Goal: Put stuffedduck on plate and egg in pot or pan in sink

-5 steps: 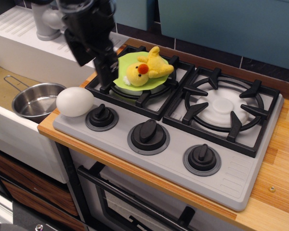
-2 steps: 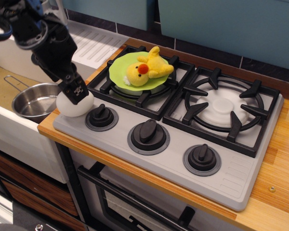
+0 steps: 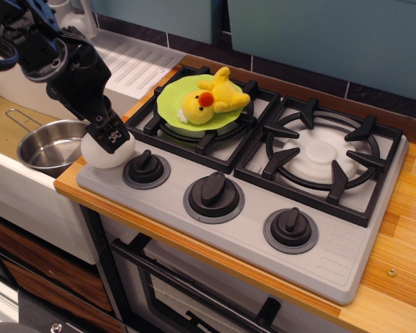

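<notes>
The yellow stuffedduck [image 3: 211, 97] lies on the lime-green plate [image 3: 168, 104], which rests on the stove's back-left burner. The white egg [image 3: 102, 158] sits on the stove's front-left corner, beside the leftmost knob. My black gripper [image 3: 111, 137] is down on top of the egg, and one finger [image 3: 113, 133] lies across its upper face. The other finger is hidden, so the jaw opening is unclear. The steel pot [image 3: 48, 147] stands empty in the sink [image 3: 3, 125], just left of the egg.
The grey stove [image 3: 319, 243] has three black knobs along its front and a bare right burner [image 3: 322, 156]. A ribbed white drainboard [image 3: 135, 62] lies behind the sink. The wooden counter [image 3: 402, 229] continues to the right.
My gripper swung from beside the plate, forward and left, down onto the egg. Over the last half second it barely moved. The egg, duck and pot stayed in place.
</notes>
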Controlling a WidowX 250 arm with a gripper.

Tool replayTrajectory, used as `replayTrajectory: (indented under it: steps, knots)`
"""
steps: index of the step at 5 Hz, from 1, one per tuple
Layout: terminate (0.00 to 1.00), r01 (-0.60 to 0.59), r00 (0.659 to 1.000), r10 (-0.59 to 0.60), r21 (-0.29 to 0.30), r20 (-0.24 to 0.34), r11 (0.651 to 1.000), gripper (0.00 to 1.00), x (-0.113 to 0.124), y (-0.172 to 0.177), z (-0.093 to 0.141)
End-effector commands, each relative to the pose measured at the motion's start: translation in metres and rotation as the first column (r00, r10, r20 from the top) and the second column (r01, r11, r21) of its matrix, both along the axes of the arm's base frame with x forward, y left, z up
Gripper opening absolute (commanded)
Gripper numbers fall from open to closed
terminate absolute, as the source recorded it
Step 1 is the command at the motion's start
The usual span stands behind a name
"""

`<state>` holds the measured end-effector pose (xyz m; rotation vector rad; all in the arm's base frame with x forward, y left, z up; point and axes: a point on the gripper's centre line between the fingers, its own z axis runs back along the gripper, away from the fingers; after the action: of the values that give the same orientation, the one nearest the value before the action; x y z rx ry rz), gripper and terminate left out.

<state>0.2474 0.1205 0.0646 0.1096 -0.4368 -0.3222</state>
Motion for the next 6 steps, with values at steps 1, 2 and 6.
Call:
replayTrajectory:
  steps: [1,2,6]
  knots:
    - [0.0,-0.024,1.0,0.024,-0.02,-0.006,1.0,1.0,0.013,-0.004,-0.006]
    - [0.0,-0.036,0.999,0.035,-0.026,-0.028,0.999,1.0,0.015,-0.005,-0.009]
    - [0.0,-0.095,0.994,0.09,-0.113,-0.055,0.989,0.0,0.012,-0.004,-0.033]
